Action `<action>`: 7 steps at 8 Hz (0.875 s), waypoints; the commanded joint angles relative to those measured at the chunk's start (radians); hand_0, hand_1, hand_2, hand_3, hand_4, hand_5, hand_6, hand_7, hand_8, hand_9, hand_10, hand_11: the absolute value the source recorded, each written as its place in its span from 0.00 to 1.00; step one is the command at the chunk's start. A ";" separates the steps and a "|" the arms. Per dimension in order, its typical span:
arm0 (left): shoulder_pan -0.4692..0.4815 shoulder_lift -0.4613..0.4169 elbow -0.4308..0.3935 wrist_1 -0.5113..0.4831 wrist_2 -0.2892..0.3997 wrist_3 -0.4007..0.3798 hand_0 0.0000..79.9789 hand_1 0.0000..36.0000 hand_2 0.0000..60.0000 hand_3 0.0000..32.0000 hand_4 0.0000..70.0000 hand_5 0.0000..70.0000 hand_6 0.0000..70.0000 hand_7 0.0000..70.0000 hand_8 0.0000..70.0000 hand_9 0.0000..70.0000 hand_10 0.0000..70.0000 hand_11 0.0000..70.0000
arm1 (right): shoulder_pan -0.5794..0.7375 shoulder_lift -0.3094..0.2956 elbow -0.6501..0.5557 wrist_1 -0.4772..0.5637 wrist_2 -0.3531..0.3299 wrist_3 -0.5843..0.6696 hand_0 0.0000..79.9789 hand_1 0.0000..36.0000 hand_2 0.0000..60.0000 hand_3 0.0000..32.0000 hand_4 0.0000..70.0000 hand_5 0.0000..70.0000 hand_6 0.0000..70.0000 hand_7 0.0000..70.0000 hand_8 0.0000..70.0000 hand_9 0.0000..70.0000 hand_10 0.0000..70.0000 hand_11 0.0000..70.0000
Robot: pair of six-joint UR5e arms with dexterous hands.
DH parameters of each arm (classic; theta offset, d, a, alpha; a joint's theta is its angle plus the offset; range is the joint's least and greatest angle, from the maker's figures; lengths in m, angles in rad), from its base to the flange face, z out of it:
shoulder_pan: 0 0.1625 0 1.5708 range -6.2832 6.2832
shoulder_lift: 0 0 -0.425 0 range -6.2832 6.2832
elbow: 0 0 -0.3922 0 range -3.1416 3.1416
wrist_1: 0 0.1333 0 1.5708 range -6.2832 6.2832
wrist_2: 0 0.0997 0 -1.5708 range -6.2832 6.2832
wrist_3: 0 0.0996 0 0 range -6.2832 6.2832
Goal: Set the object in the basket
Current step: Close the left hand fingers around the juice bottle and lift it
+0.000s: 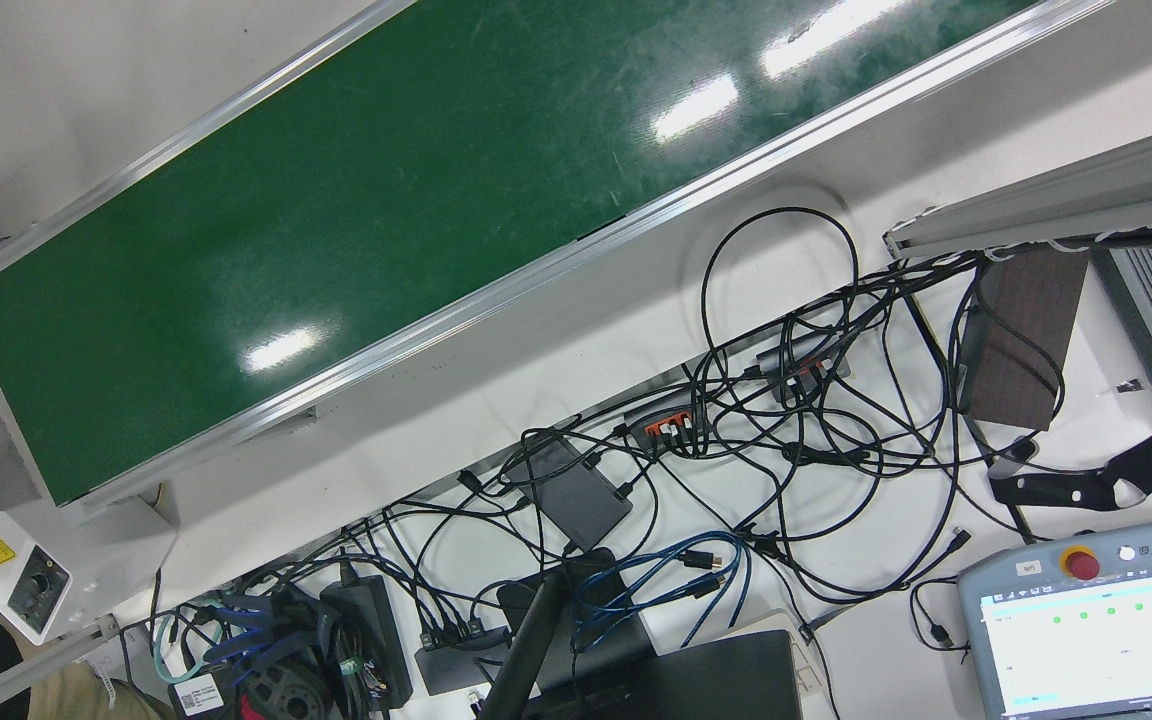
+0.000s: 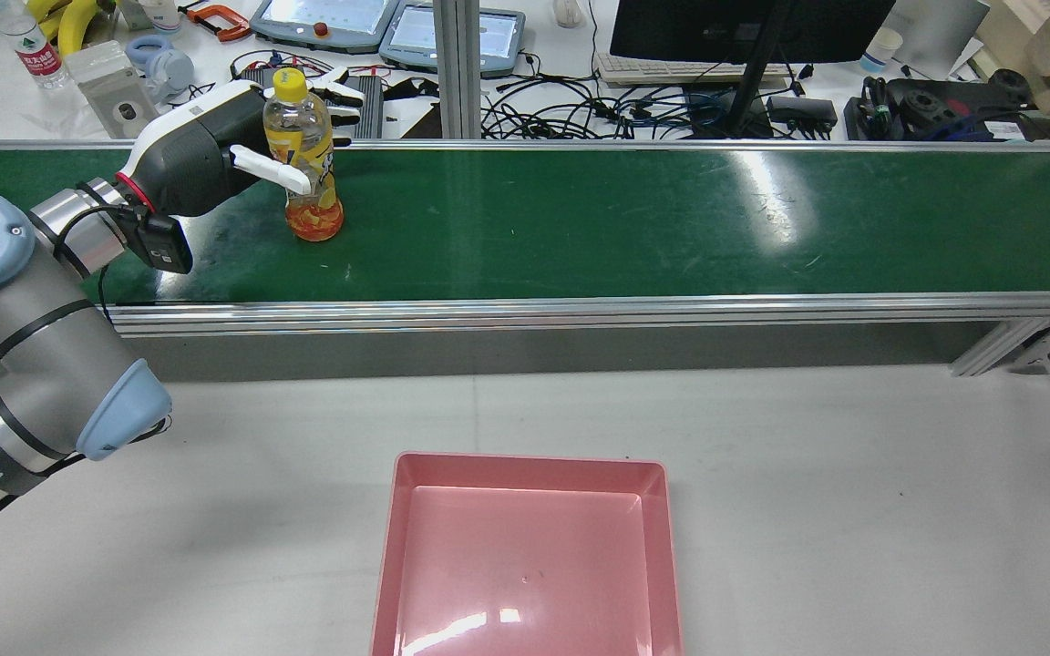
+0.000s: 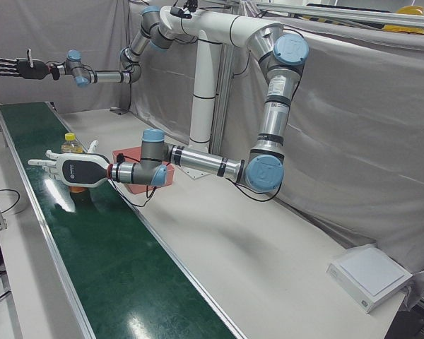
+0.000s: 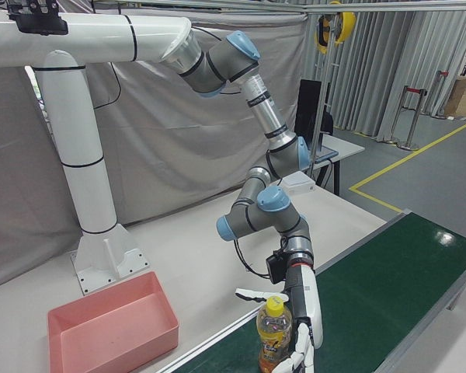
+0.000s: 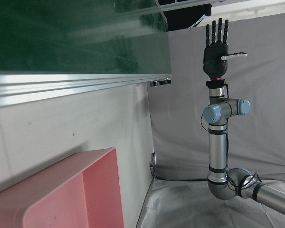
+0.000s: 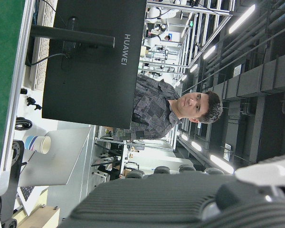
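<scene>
A bottle of orange drink with a yellow cap (image 2: 310,164) stands upright on the green conveyor belt (image 2: 580,219), near the middle of its length. My left hand (image 2: 201,155) is open around it, thumb on the near side and the other fingers (image 2: 335,91) behind; no firm grip shows. The left-front view (image 3: 78,169) and right-front view (image 4: 307,307) show the same, with the bottle (image 4: 273,336) between the spread fingers. My right hand (image 3: 14,67) is open and empty, held high beyond the belt's far end; it also shows in the left hand view (image 5: 217,47). The pink basket (image 2: 525,461) sits empty on the table, nearer the robot than the belt.
The belt has raised aluminium rails (image 2: 580,305) along both edges. Behind it, a desk carries a monitor (image 2: 744,27), cables, teach pendants (image 2: 324,18) and bottles. A white box (image 3: 371,275) lies at the table's far corner. The white pedestal (image 4: 93,194) stands behind the basket.
</scene>
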 commanded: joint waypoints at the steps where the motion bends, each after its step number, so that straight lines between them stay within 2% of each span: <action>1: -0.006 -0.012 -0.011 0.088 -0.006 0.001 0.68 0.35 0.46 0.00 1.00 1.00 0.81 1.00 0.90 1.00 1.00 1.00 | 0.000 0.001 0.000 0.000 0.000 0.000 0.00 0.00 0.00 0.00 0.00 0.00 0.00 0.00 0.00 0.00 0.00 0.00; 2: -0.006 -0.012 -0.020 0.088 -0.006 0.001 0.68 0.41 0.68 0.00 0.99 1.00 0.95 1.00 1.00 1.00 1.00 1.00 | 0.000 -0.001 0.000 0.000 0.000 0.000 0.00 0.00 0.00 0.00 0.00 0.00 0.00 0.00 0.00 0.00 0.00 0.00; 3: 0.003 -0.014 -0.066 0.087 -0.006 -0.001 0.67 0.44 0.83 0.00 0.99 1.00 1.00 1.00 1.00 1.00 1.00 1.00 | 0.000 -0.001 0.000 0.000 0.000 0.000 0.00 0.00 0.00 0.00 0.00 0.00 0.00 0.00 0.00 0.00 0.00 0.00; 5: 0.020 -0.012 -0.202 0.097 -0.006 -0.002 0.66 0.43 0.88 0.00 1.00 1.00 1.00 1.00 1.00 1.00 1.00 1.00 | 0.000 -0.001 0.000 0.000 0.000 0.002 0.00 0.00 0.00 0.00 0.00 0.00 0.00 0.00 0.00 0.00 0.00 0.00; 6: 0.031 -0.009 -0.256 0.099 -0.007 -0.002 0.65 0.40 0.86 0.00 1.00 1.00 1.00 1.00 1.00 1.00 1.00 1.00 | 0.002 0.001 0.002 0.000 0.000 0.002 0.00 0.00 0.00 0.00 0.00 0.00 0.00 0.00 0.00 0.00 0.00 0.00; 7: 0.035 -0.007 -0.276 0.097 -0.007 -0.002 0.64 0.38 0.83 0.00 1.00 1.00 1.00 1.00 1.00 1.00 1.00 1.00 | 0.002 -0.001 0.002 0.000 0.000 0.002 0.00 0.00 0.00 0.00 0.00 0.00 0.00 0.00 0.00 0.00 0.00 0.00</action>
